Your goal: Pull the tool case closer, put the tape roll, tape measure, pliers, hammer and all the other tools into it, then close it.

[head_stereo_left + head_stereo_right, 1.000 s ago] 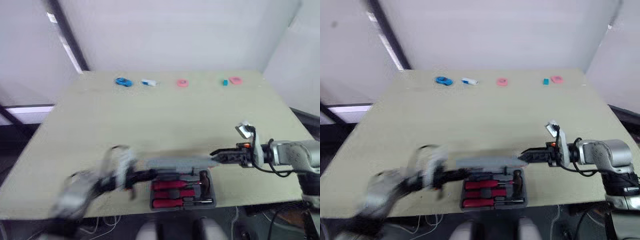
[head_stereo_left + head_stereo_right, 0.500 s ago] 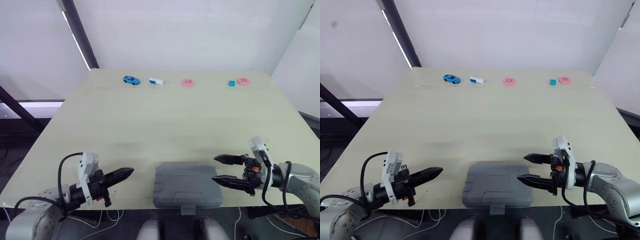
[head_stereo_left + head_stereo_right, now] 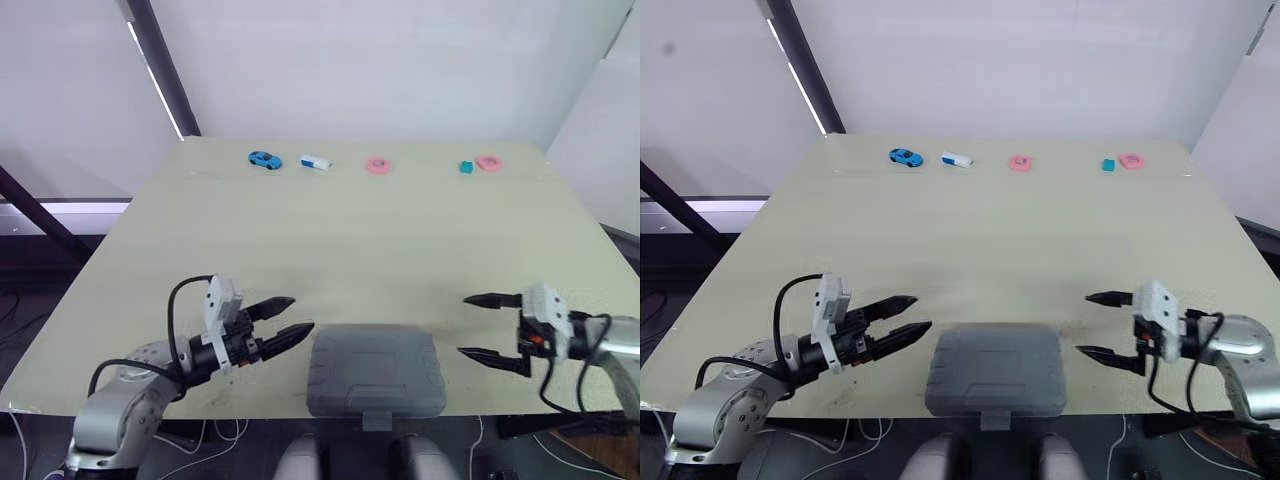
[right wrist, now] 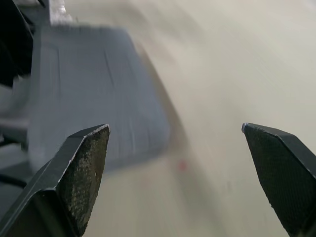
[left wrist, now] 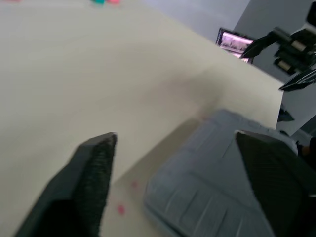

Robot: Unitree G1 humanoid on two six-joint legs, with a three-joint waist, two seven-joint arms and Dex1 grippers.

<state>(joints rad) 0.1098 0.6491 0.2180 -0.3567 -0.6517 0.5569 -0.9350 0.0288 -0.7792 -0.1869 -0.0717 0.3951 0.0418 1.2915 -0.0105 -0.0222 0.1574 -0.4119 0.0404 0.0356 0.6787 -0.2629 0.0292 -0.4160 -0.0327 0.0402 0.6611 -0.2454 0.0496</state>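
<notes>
Pale table (image 3: 350,240) against white walls. A blue toy car (image 3: 263,159) and a few small pink and teal pieces line the far edge, well apart from the work.

Tool case (image 3: 375,370): grey, lid down, at the middle of the near edge, between the two arms.

Left gripper (image 3: 300,313): fingers spread, grasping nothing, tips just beside the case's left side. Right gripper (image 3: 464,324): fingers spread wide, empty, clear of the case's right side.

Risk: the latch tab (image 3: 378,418) hangs past the table's near edge. Any further pull toward the robot could tip the case off. Whether the latch has caught I cannot tell; if it has not, a nudge from the left fingers might lift the lid.

Views compared: the head views give the tab's overhang and the gap on each side. The left wrist view adds the ribbed lid corner close between its fingers (image 5: 89,182), apparently not touching. The right wrist view shows bare table between its fingers and the case.
</notes>
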